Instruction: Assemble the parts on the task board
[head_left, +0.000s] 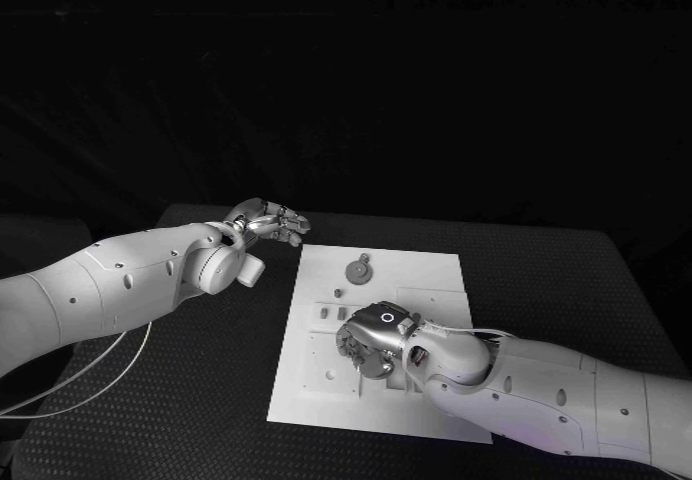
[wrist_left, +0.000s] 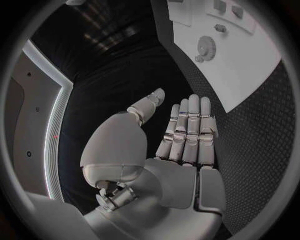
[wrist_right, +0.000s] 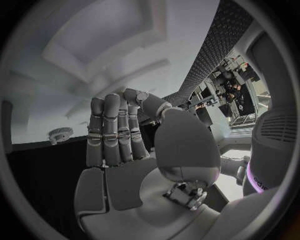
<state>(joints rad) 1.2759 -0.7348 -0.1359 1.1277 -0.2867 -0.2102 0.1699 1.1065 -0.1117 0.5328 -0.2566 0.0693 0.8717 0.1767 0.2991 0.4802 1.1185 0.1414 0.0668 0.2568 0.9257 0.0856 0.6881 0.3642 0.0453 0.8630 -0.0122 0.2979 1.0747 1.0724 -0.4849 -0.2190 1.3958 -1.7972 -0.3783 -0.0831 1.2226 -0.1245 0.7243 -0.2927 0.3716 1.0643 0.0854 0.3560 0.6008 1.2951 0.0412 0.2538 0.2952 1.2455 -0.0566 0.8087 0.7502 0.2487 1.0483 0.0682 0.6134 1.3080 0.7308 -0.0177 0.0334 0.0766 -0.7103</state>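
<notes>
The white task board (head_left: 378, 290) lies in the middle of the black table. A grey gear part (head_left: 359, 270) sits on its far half, seen also as the gear (wrist_left: 207, 48) in the left wrist view and the gear (wrist_right: 60, 133) in the right wrist view. My right hand (head_left: 375, 340) hangs over the board's middle, fingers pointing down at it. Its fingers (wrist_right: 109, 130) lie side by side with the thumb bent in toward their tips; whether anything is pinched there is hidden. My left hand (head_left: 268, 221) hovers off the board's far left corner, flat and holding nothing, fingers (wrist_left: 190, 130) straight together.
Small pegs and recesses (head_left: 326, 314) mark the board's left side, and a short peg (wrist_left: 220, 28) stands near the gear. A white cable (head_left: 87, 385) loops under my left arm. Black table surface (head_left: 216, 370) surrounds the board.
</notes>
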